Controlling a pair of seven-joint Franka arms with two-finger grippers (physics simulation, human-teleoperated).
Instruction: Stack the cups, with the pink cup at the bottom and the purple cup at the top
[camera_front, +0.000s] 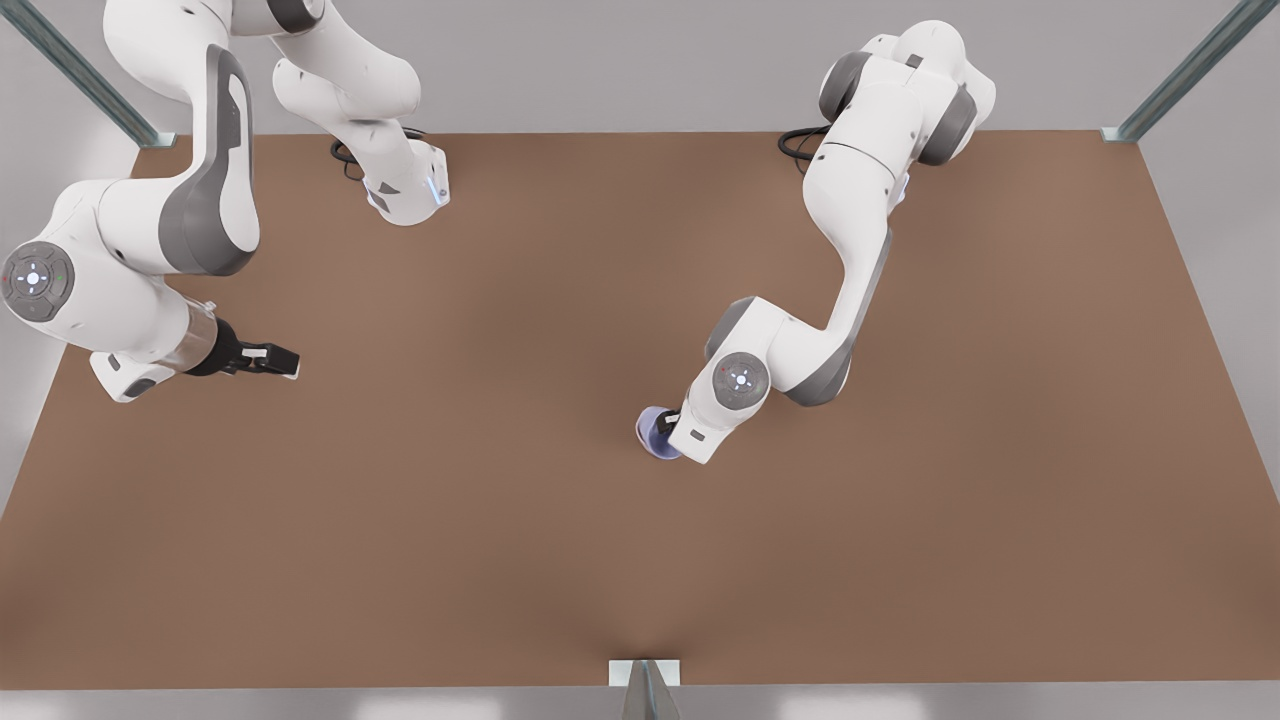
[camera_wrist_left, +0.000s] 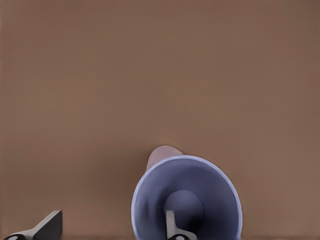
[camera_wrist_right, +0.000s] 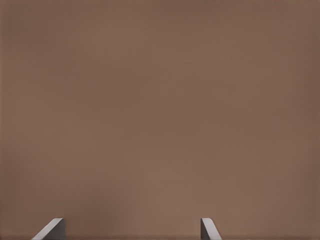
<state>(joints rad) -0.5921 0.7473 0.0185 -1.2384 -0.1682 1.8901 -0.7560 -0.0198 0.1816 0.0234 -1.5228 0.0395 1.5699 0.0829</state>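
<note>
- The bluish lavender-purple cup (camera_front: 655, 432), small, plain, handleless and tapered, sits a little right of centre in the front view, partly hidden under a white arm. In the left wrist view it lies low and slightly right of centre (camera_wrist_left: 210, 187). It is upright with its mouth open to the camera, showing a pale rim, a shaded inside and a round bottom.
- The dusty mauve-pink cup (camera_wrist_left: 159, 154) shows as a small rounded sliver peeking past the purple cup's rim, touching or just beside it. Whether it is nested under the purple cup cannot be told.
</note>
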